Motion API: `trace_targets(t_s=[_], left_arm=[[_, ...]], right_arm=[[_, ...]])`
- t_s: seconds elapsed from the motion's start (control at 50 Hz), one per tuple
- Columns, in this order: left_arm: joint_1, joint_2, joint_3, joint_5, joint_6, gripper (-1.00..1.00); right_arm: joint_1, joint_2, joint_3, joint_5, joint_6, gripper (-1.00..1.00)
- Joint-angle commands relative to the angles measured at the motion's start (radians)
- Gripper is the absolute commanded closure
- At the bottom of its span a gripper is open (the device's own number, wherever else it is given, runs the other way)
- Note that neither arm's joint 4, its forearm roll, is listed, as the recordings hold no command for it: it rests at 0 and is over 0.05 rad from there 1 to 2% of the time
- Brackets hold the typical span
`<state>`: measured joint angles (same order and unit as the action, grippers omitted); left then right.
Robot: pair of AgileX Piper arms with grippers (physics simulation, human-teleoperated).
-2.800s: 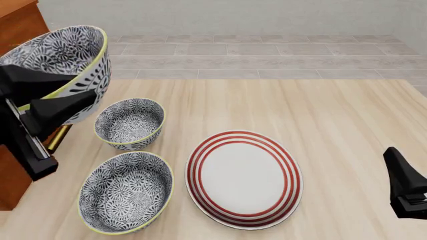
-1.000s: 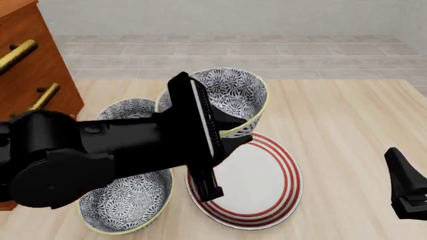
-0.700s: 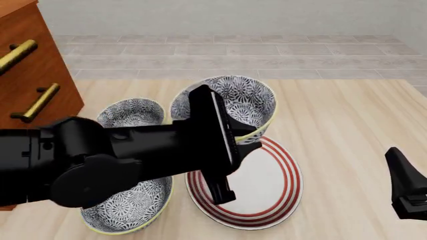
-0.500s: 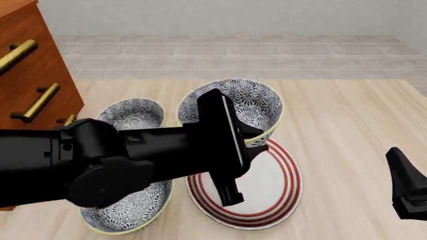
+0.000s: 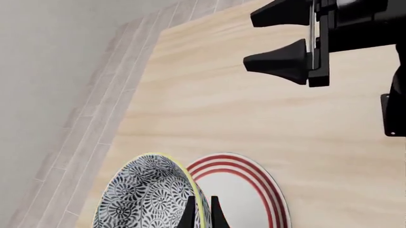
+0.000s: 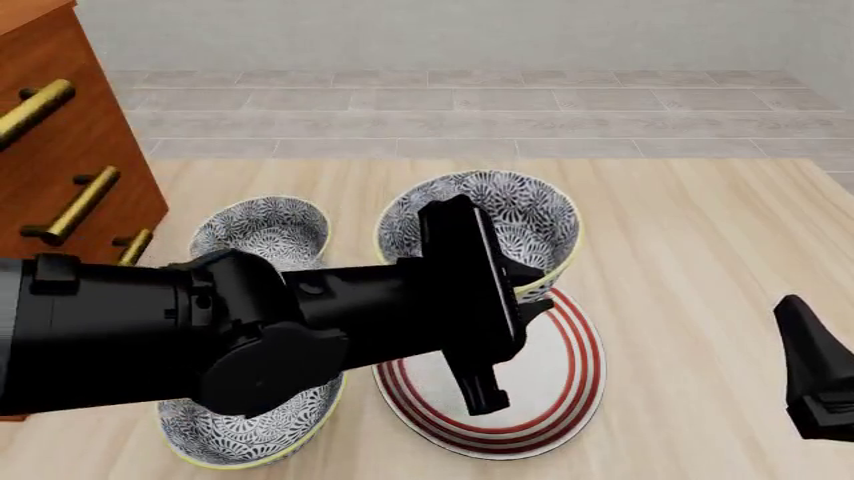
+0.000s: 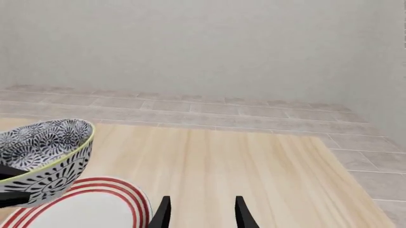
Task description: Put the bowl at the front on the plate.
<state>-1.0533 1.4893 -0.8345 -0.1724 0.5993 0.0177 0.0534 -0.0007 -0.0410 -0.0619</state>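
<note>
Currently the left gripper (image 6: 531,297) is pinching the rim of the bowl (image 6: 514,222), holding it tilted at frame centre in the front view, over the upper edge of the plate (image 6: 567,395). The right gripper (image 7: 201,214) is sitting at lower right with fingers apart, gripping nothing.
</note>
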Motion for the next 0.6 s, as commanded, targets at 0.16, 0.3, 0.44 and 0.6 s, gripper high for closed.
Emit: trace_targets(t_s=[0.16, 0.3, 0.44, 0.6], left_arm=[[-0.028, 0.037, -0.005, -0.025, -0.018, 1.00], [-0.035, 0.052, 0.002, -0.039, -0.023, 1.00], [-0.043, 0.064, 0.001, -0.039, -0.035, 1.00], [-0.035, 0.085, 0.000, -0.035, -0.033, 1.00]], right_arm=[[0.002, 0.007, 0.000, -0.007, -0.001, -1.00], [0.003, 0.005, 0.000, -0.004, -0.004, -1.00], [0.005, 0.007, -0.001, -0.005, -0.005, -1.00], [0.008, 0.017, 0.000, -0.014, -0.005, -1.00]])
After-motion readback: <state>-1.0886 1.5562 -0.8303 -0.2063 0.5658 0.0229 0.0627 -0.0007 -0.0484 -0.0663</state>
